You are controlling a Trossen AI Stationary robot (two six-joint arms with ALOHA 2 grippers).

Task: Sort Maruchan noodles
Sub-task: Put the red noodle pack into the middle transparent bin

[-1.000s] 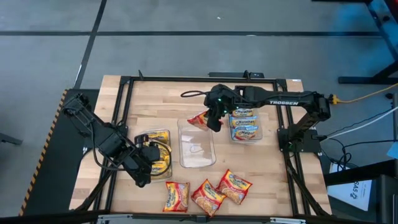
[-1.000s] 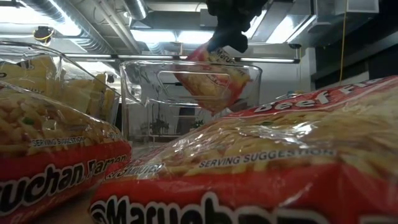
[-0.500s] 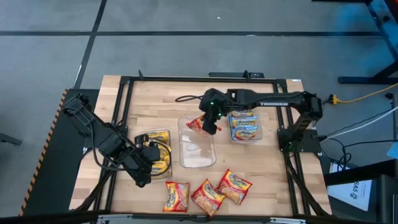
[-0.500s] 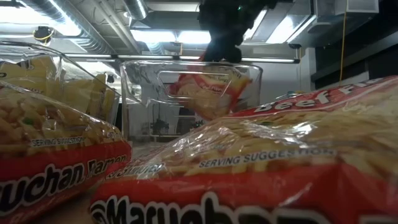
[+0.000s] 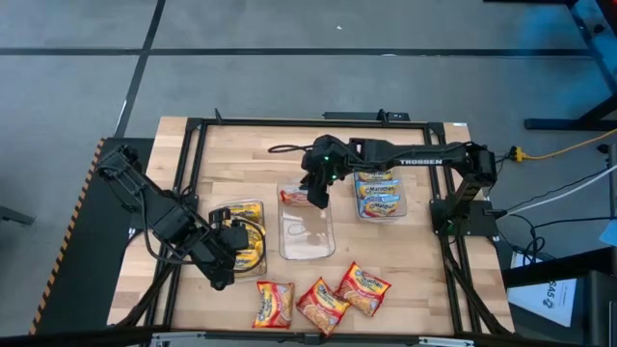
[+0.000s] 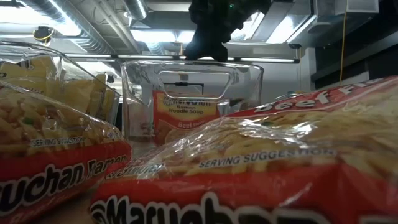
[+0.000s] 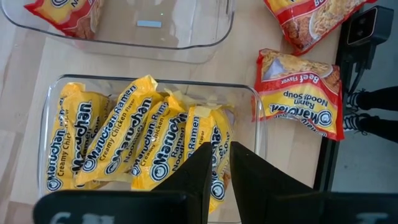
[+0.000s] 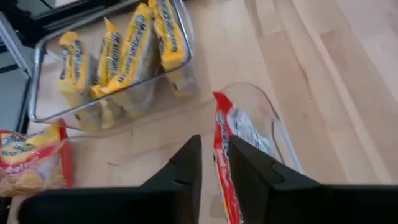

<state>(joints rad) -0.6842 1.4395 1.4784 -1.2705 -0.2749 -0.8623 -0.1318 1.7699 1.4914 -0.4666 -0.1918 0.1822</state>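
The right tool (image 5: 315, 193) hangs over the far end of the clear middle tray (image 5: 306, 241), fingers slightly parted beside a red beef packet (image 6: 185, 114) that stands on edge inside, leaning on the end wall, its long axis apparently level. The left tool (image 5: 224, 262), narrowly parted, waits over the tray of yellow chicken packets (image 7: 134, 140). Three red packets (image 5: 321, 301) lie flat on the tabletop (image 5: 241, 164), unsorted.

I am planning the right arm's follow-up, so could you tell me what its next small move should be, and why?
Probably lift the right gripper straight up, clear of the middle clear tray. The red beef ramen packet now stands inside that tray, and the fingers appear parted beside it. Three more red packets lie on the table's near edge, awaiting pickup.
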